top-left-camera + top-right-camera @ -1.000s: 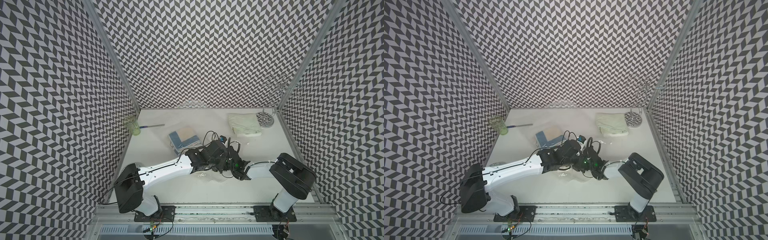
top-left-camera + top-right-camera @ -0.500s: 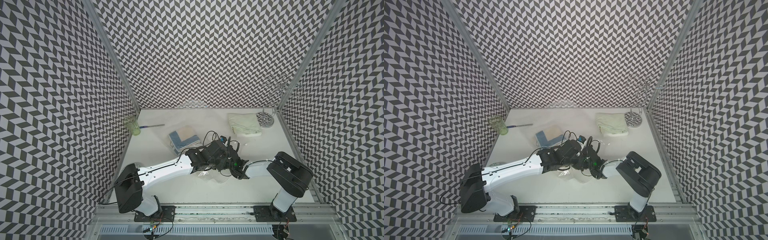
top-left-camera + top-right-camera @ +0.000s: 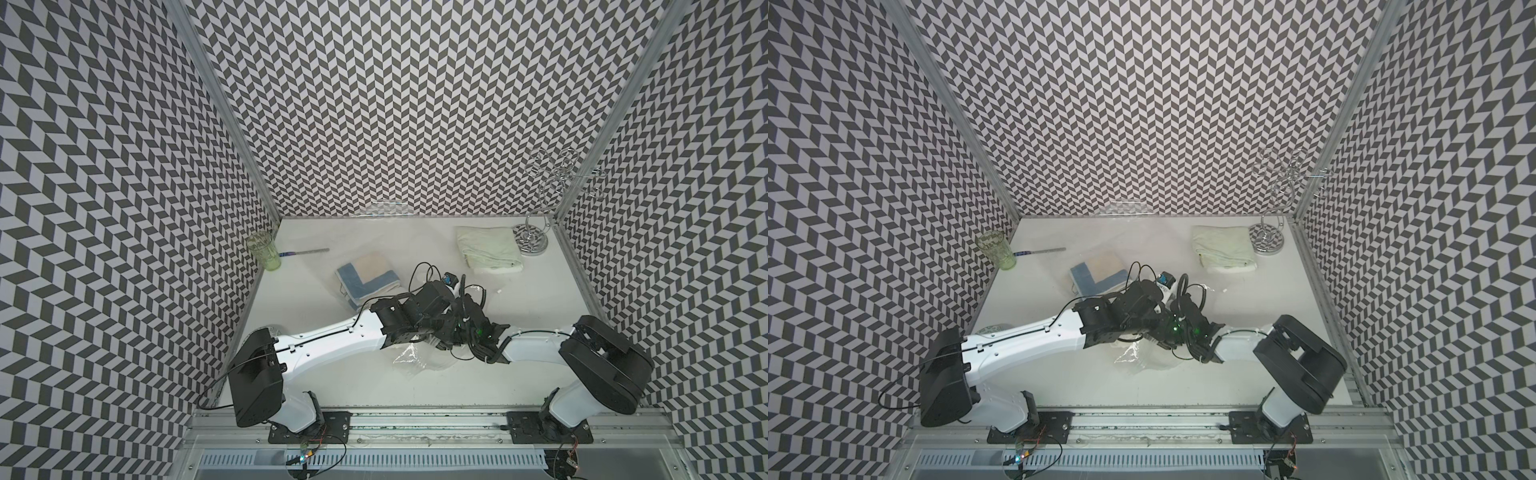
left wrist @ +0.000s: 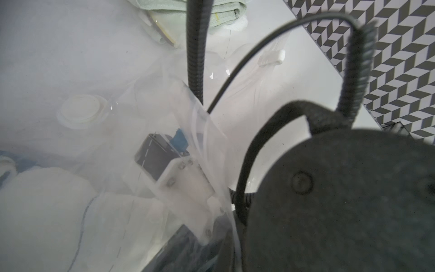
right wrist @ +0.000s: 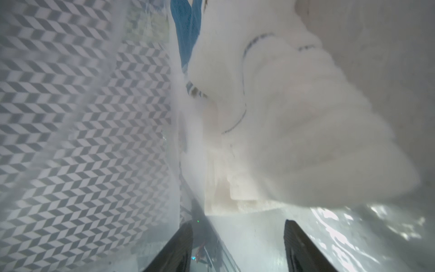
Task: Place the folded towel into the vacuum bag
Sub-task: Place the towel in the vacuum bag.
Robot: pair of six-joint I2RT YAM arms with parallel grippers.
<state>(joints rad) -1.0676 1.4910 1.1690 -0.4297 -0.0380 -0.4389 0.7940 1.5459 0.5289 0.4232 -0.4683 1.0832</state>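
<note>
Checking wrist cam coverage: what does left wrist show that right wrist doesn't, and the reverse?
Left wrist only: the round white valve, the folded green towel, a small white clip. Right wrist only: the right gripper, fingers apart with nothing between them. Both: the white towel, the vacuum bag film, and the chevron wall.

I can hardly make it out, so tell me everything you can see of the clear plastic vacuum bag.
The clear, glossy plastic vacuum bag lies partly on the white table, its open edge held up by the left gripper, one corner crumpled before the arms. A round white valve sits on it; the blue-and-beige folded towel shows through it.
</note>
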